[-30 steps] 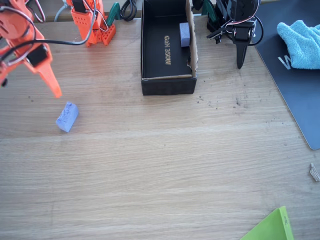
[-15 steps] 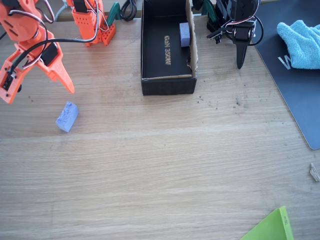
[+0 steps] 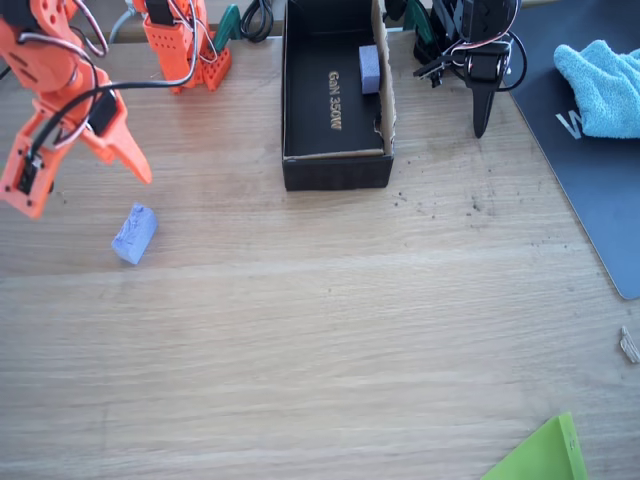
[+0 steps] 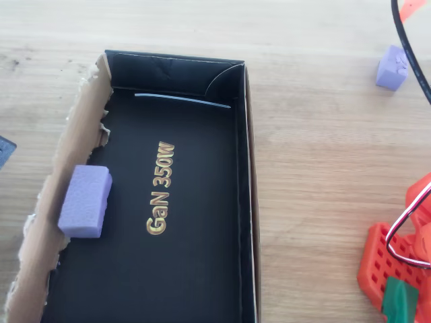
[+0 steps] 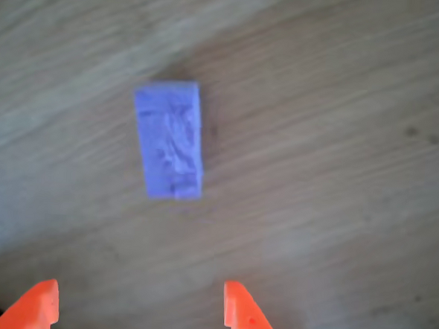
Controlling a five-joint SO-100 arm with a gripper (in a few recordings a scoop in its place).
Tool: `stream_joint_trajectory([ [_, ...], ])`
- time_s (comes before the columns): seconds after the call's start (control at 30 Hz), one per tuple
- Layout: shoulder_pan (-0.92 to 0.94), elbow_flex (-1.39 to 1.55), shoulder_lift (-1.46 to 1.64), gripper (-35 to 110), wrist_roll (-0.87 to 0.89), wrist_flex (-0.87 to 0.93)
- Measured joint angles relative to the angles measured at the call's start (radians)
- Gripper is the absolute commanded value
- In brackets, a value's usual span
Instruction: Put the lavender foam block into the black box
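1. Orange plastic forms the gripper (image 5: 140, 309), whose two fingertips (image 5: 244, 315) enter the fixed view from the bottom edge, spread wide apart with bare wood between them and nothing held.
2. Beyond the tips in that view, the lavender foam block (image 5: 168, 149) lies on the wooden table (image 5: 340, 142), its rough top face upward, apart from both fingers.
3. In the overhead view the gripper (image 3: 85, 195) hangs at the left edge, jaws parted, with one pointed finger (image 3: 125, 150) aimed down and to the right; the foam block (image 3: 134, 233) rests on the table (image 3: 330, 330) just below and to the right of it, not touched.
4. A green sheet corner (image 3: 540, 455) shows at the bottom edge of the overhead view, and a small pale scrap (image 3: 628, 344) lies near the right edge.
5. Farther back stands the black box (image 3: 336, 170), well apart from the foam block and to its upper right, open at the top with gold "GaN 350W" lettering on its floor.
6. The wrist view shows the box (image 4: 246, 202) with a torn brown edge along its left wall; a paler lavender block (image 4: 85, 201) lies inside against that wall.
7. The foam block (image 4: 391, 67) sits outside the box at the upper right of the wrist view.
8. At the far right of the overhead view, a blue cloth (image 3: 600, 85) lies on a dark mat (image 3: 600, 200).
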Motion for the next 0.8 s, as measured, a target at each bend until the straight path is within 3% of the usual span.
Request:
stream_joint_trajectory([
  [0.8, 0.066, 0.0, -0.14, 30, -0.063, -0.133],
])
